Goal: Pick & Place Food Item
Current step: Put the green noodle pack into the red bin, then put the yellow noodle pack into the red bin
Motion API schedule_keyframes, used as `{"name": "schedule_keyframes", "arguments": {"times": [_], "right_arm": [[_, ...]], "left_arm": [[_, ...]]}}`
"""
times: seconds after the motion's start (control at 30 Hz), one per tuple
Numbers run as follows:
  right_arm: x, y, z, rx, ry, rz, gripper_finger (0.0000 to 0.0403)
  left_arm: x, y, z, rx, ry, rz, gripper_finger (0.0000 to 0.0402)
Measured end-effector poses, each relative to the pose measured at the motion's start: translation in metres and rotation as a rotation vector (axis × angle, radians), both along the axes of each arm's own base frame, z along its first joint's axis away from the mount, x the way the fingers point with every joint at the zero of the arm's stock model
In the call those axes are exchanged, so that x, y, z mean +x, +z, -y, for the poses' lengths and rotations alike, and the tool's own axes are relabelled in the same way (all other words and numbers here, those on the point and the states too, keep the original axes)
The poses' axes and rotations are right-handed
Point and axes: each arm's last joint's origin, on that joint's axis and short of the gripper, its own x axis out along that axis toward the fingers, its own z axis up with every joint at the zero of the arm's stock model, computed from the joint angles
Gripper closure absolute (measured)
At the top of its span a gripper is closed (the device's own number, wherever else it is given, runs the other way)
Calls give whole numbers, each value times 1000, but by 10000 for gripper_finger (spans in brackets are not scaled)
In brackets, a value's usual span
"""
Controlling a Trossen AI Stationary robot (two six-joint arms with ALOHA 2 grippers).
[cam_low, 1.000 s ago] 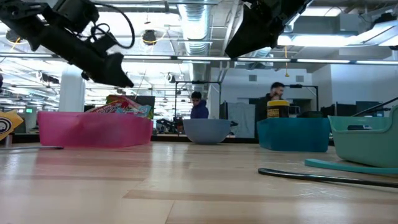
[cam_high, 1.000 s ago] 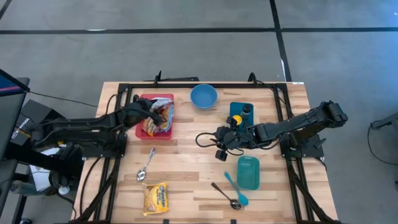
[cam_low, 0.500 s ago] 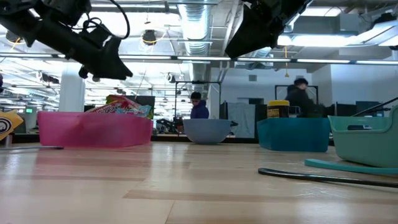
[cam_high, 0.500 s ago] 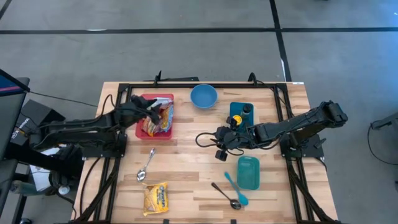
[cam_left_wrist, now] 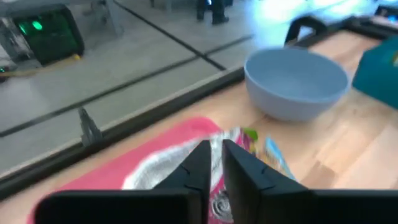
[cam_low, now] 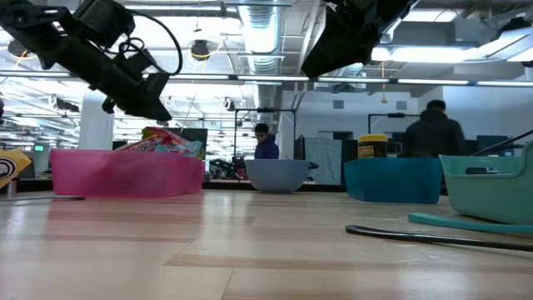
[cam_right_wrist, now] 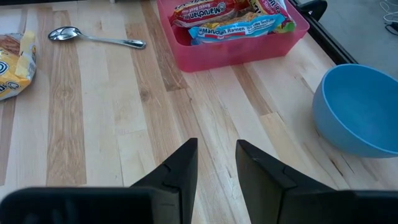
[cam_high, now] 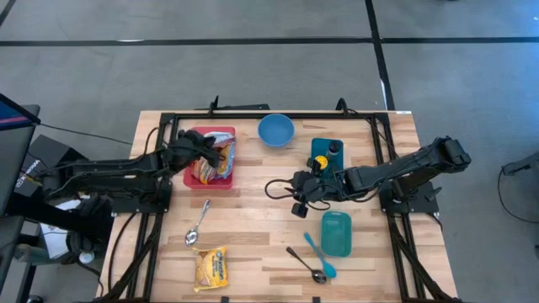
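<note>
While ramen packets [cam_right_wrist: 231, 25] lie heaped in the pink bin [cam_high: 209, 157] at the table's far left, one more yellow noodle packet [cam_high: 210, 268] sits alone on the bare wood near the front edge, well apart from both arms. The left gripper [cam_left_wrist: 213, 163] hangs over the pink bin, its two dark fingers drawn almost together with only a thin slit between them and nothing caught there; the packets lie below its tips. The low view shows that gripper [cam_low: 137, 98] raised clear above the bin's rim. A metal spoon [cam_high: 198, 222] rests on the boards between the bin and the lone yellow packet. Farther along the back of the table stands a blue bowl [cam_high: 275, 130], and beside it to the right a dark teal bin [cam_high: 320, 151] holding a dark bottle with a yellow band [cam_high: 334, 151]. The right gripper [cam_right_wrist: 216, 163] hovers over open wood near the table's middle, just beside the dark teal bin, fingers parted a little and empty. Nearer the front right lies a lighter teal container [cam_high: 336, 233], with a teal spoon [cam_high: 318, 256] and a dark metal spoon [cam_high: 306, 264] just beside it. Beyond the table, people [cam_low: 433, 127] move through the lit room.
</note>
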Motion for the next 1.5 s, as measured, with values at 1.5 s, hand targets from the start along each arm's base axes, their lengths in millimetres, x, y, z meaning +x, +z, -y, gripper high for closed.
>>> {"name": "schedule_keyframes", "arguments": {"times": [1.5], "right_arm": [[0, 0, 0, 0, 0, -1, 300]], "left_arm": [[3, 23, 34, -231, -853, 269, 399]]}}
